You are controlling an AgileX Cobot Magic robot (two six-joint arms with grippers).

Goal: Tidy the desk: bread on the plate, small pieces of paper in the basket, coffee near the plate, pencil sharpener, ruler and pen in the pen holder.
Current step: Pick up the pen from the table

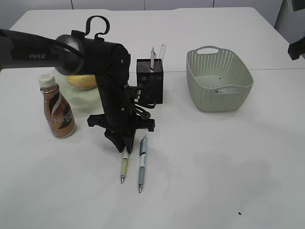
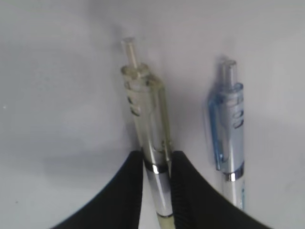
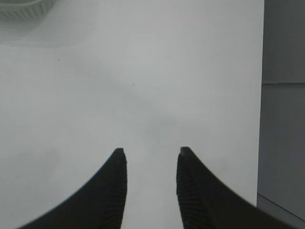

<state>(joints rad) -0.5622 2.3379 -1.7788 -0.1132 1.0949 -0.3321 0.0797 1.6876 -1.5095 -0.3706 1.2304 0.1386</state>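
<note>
White tabletop (image 1: pixel 214 181) fills the exterior view, bare across the front and right. Near the middle, the left gripper (image 1: pixel 125 145) points down onto a yellowish pen (image 1: pixel 124 167); in the left wrist view its fingers (image 2: pixel 183 191) sit against both sides of the barrel, though whether they press or have just let go I cannot tell. A blue pen (image 1: pixel 142 164) lies just beside it, parallel, apart from the fingers. Behind stands the black pen holder (image 1: pixel 150 81) with tall items already in it. At left, the coffee bottle (image 1: pixel 57 107) stands near the plate (image 1: pixel 81 98), which holds bread (image 1: pixel 82 82). The basket (image 1: pixel 219 81) sits to the right, well apart from the pens. The right gripper (image 3: pixel 150 157) hangs partly open over bare table, holding nothing, close to the table's right edge.
</note>
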